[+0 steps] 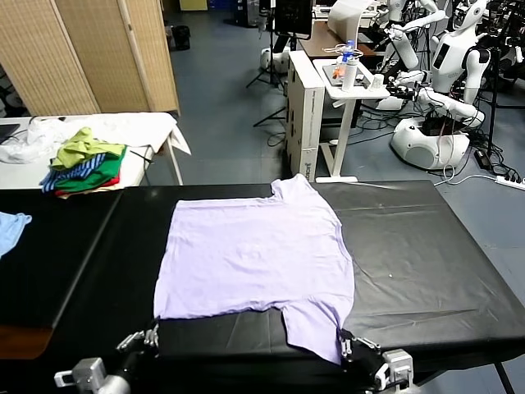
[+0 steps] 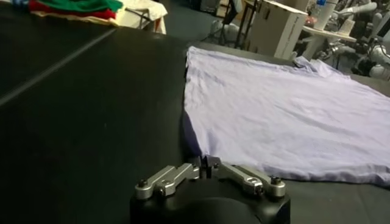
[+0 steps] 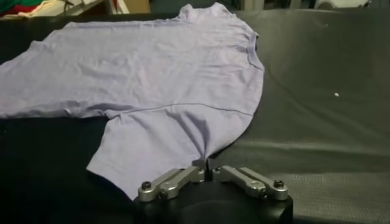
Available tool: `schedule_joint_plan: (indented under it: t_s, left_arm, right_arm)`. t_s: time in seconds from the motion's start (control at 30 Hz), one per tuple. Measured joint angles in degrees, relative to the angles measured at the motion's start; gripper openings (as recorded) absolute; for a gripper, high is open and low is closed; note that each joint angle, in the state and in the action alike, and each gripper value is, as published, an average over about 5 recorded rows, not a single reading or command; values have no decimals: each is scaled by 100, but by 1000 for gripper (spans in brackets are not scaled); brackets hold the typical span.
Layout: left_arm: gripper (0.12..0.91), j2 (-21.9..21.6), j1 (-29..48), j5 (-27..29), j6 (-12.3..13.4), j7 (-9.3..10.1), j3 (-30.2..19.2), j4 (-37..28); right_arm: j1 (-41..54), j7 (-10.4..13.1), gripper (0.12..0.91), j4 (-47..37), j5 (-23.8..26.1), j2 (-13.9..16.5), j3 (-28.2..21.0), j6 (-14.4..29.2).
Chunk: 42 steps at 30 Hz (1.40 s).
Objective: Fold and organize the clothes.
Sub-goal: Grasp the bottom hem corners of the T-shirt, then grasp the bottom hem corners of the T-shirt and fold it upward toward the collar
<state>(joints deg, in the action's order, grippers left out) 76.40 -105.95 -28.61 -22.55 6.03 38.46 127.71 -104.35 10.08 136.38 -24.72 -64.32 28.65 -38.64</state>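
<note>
The clothes are one pale lavender T-shirt [image 1: 254,254] lying flat on the black table [image 1: 426,246], plain face up, one sleeve pointing at me and the other away. My left gripper [image 1: 152,335] is at the shirt's near left corner, shut on that corner's edge [image 2: 196,152]. In the left wrist view the T-shirt [image 2: 280,103] spreads away from the left gripper [image 2: 204,164]. My right gripper [image 1: 343,345] is at the right edge of the near sleeve. In the right wrist view the right gripper [image 3: 206,165] is shut on the sleeve's edge, and the T-shirt [image 3: 152,67] puckers into the jaws.
A green, yellow and striped pile of garments [image 1: 86,160] lies on a white side table at the far left. A light blue cloth [image 1: 10,230] rests at the table's left edge. Behind the table stand a white cart [image 1: 349,90] and other robots [image 1: 455,74].
</note>
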Motion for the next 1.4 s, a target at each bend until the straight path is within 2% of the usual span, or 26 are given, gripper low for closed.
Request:
schedule_joint_plan:
  t_s: [0.17, 0.4, 0.57, 0.77, 0.9, 1.1, 1.4]
  left_arm:
    - [146, 93, -337, 196, 1, 62, 6, 301]
    - [146, 173, -908, 329, 11, 134, 27, 838]
    - [146, 280, -1041, 346, 71, 220, 29, 1108]
    - [146, 427, -871, 370, 194, 222, 12, 1105]
    - [146, 520, -562, 461, 251, 182, -39, 935]
    - [146, 640, 79, 610, 305, 91, -167, 478]
    - [146, 406, 892, 658, 307, 62, -221, -140]
  right_arm:
    - [-419, -8, 139, 314, -68, 109, 331, -152]
    - [-822, -22, 139, 597, -322, 211, 709, -124]
    - [-755, -43, 139, 639, -714, 300, 913, 145]
    - [-226, -140, 139, 422, -1094, 463, 995, 571]
    - [364, -162, 139, 39, -1149, 571, 809, 781]
    - [1445, -191, 139, -775, -1005, 624, 198, 946]
    - [2709, -194, 139, -1772, -842, 573, -696, 1010]
